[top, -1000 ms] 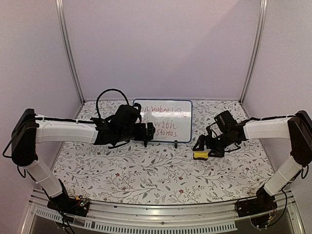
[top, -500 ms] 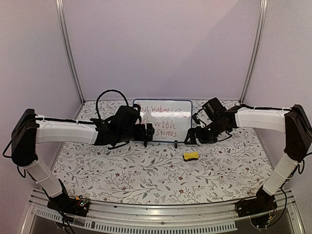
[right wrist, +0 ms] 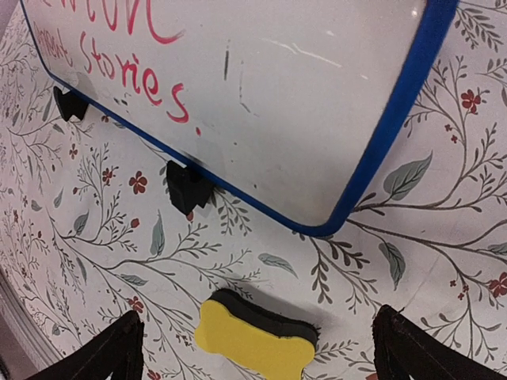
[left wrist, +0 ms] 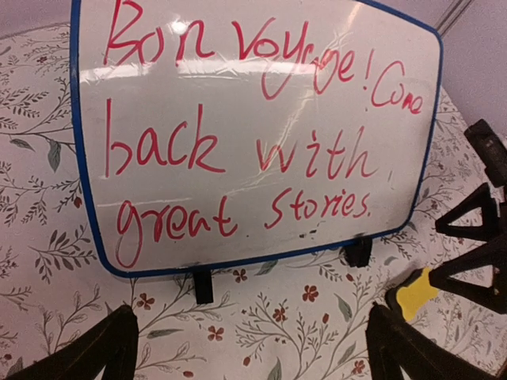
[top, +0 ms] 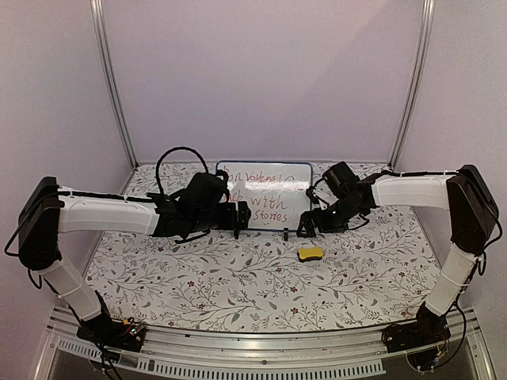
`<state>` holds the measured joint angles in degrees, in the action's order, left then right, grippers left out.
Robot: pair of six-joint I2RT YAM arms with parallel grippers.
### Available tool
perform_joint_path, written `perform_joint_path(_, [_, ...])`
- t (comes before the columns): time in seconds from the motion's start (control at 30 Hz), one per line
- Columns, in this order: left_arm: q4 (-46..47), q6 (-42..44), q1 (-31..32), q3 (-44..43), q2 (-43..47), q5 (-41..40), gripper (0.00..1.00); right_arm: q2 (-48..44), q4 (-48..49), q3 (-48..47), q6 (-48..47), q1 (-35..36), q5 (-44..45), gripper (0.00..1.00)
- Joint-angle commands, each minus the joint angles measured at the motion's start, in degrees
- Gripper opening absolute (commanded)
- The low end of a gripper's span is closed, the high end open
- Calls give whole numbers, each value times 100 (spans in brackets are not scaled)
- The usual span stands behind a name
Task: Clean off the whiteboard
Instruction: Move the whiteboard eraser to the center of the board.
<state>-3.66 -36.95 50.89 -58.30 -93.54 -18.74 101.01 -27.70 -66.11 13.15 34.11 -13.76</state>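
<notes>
**Partly hidden board, both grippers wide and empty**

Whiteboard (top: 269, 195) stands on its two black feet at the centre of the top view, on the flowered bench (top: 238, 289). Its left edge is lost there behind the left arm's dark wrist, and the writing is only partly readable from above.

Left wrist view: red text reads "Bon voyage! Come back with great stories." The board's top edge is cut off by the frame. Left gripper (left wrist: 252, 317) faces the board, fingers spread to the lower corners of the frame, nothing between them, not touching the board.

Right wrist view: only the board's lower right corner shows, with "stories." and a few faint dark strokes; the rest runs out of frame. Right gripper (right wrist: 257, 315) is spread wide, holding nothing.

Yellow sponge (top: 310, 253) lies flat on the bench below and right of the board, apart from it. In the left wrist view it is half covered by the right gripper's dark fingers.
</notes>
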Motion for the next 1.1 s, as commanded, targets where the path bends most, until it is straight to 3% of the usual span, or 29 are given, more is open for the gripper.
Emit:
perform_joint_path(0.0, [69, -90, 34, 136, 143, -69, 100, 219, 332, -69, -56, 8, -317, 99])
perform_joint_path(0.43, [84, -126, 18, 138, 55, -88, 100, 238, 813, 522, 91, 35, -1402, 95])
perform_joint_path(0.9, [108, -207, 1, 249, 128, -111, 100, -23, 534, 753, 167, 637, -1479, 94])
perform_joint_path(1.07, [112, -216, 2, 236, 99, -68, 100, 77, 310, 591, 196, 779, -981, 94])
